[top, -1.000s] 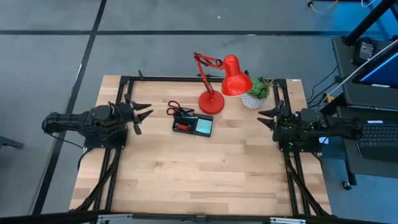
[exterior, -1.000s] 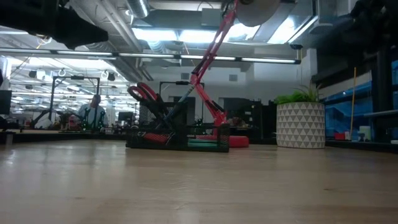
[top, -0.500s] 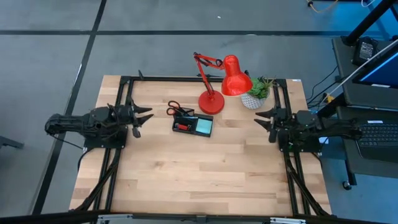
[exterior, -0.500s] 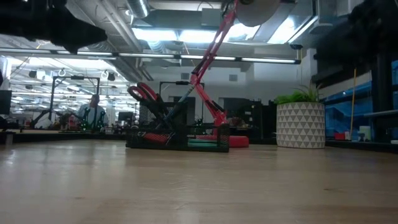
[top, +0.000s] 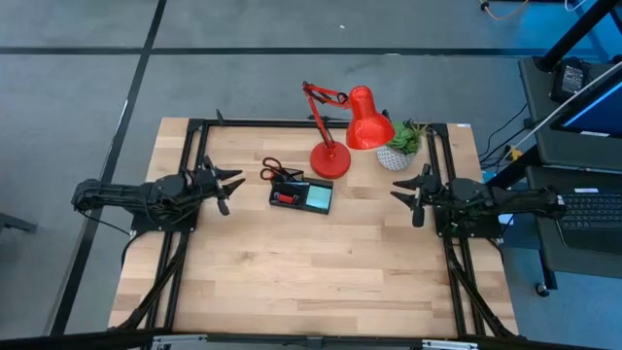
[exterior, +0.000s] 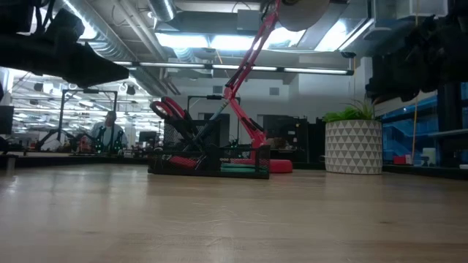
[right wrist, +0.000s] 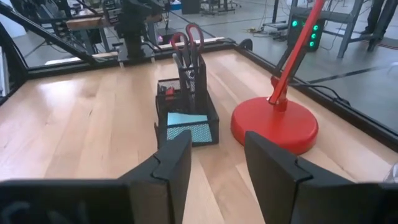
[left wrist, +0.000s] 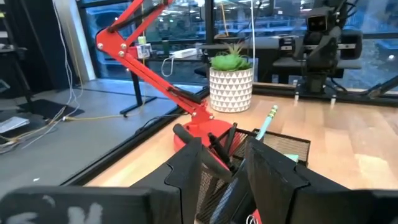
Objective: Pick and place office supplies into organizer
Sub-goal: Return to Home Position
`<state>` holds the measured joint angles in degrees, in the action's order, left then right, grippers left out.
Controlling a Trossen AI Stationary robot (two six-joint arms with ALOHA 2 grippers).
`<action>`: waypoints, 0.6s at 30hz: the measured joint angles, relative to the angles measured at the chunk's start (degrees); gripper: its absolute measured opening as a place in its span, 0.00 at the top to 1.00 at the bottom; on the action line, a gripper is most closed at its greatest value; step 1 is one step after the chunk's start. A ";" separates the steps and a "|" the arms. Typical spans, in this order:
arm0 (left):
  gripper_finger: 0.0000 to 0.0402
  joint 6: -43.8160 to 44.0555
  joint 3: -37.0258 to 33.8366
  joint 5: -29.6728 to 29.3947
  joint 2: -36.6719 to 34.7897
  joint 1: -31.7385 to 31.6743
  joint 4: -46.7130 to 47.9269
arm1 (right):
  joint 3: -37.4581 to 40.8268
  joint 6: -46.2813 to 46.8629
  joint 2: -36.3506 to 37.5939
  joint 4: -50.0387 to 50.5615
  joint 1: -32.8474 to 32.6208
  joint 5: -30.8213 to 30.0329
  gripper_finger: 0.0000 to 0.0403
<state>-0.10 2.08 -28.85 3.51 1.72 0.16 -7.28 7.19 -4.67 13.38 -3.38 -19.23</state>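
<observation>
Seen from above, the wooden desk (top: 311,282) was found with the organizer (top: 301,195) unmoved, sticky-note pad (top: 318,197) and scissors (top: 271,166) kept inside it. Left gripper (top: 223,185) and right gripper (top: 409,192) were seen shifted slightly toward it since earlier. From each wrist, fingers (left wrist: 186,169) were shown spread, empty.

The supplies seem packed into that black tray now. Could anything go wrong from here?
Possibly. The red-handled scissors stand upright, handles well above the organizer, so a low sweep by the left gripper or right gripper, both open and facing it, might snag them. The red desk lamp has its base close beside the organizer; a nudge to either could shift the other.
</observation>
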 joint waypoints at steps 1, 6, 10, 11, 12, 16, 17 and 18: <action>0.71 0.00 -0.26 -0.01 0.00 0.00 -0.16 | 0.46 -0.11 0.00 -0.42 0.00 -0.01 0.62; 0.71 -0.83 -1.00 0.04 -0.02 0.00 -2.72 | 2.13 -0.18 0.00 -2.17 0.00 0.01 0.62; 0.71 -1.65 -1.02 -1.10 0.00 0.00 -2.80 | 2.12 -0.28 0.02 -2.51 0.00 -0.01 0.62; 0.71 -2.47 -1.02 -1.84 0.00 0.00 -2.80 | 2.12 -0.29 0.03 -2.51 0.00 -0.05 0.62; 0.71 -3.31 -1.02 -2.49 0.00 0.00 -2.82 | 2.12 -0.27 0.07 -2.51 0.00 -0.10 0.62; 0.71 -6.23 -1.02 -4.88 0.00 0.00 -2.95 | 2.12 -1.65 0.07 -2.44 0.00 -0.12 0.62; 0.71 -6.77 -1.02 -5.18 0.00 0.00 -2.95 | 2.12 -2.16 0.07 -2.44 0.00 -0.15 0.62; 0.71 -7.11 -1.02 -5.28 0.00 0.00 -2.95 | 2.12 -2.93 0.07 -2.44 0.00 -0.15 0.62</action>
<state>-7.21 1.06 -34.13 3.51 1.72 -2.79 -5.17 4.26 -4.60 10.94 -3.38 -19.38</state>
